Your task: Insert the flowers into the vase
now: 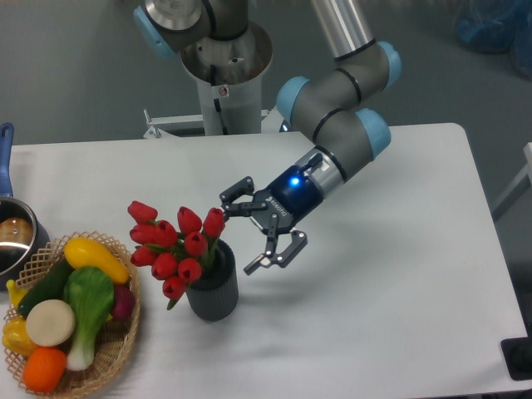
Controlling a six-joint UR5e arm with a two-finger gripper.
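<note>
White counter (399,274) holds the vase (213,289) with the flowers (173,246) standing in it, leaning left. Beside them the tool (253,231) hangs wide open, holding nothing. They look light and floppy; the stems seem best to hold.

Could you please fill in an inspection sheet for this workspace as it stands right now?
Surface: white table, bare on its right half.
Job's things: flowers stand in the vase, blooms leaning left over its rim; vase upright.
Clutter: wicker basket of toy vegetables and fruit at the front left; metal pot with a blue handle at the left edge.
Grippers: gripper open, just right of the blooms, holding nothing.
Cables: nothing seen.
Surroundings: arm's pedestal behind the table; blue object on the floor at the top right; dark object at the lower right edge.
</note>
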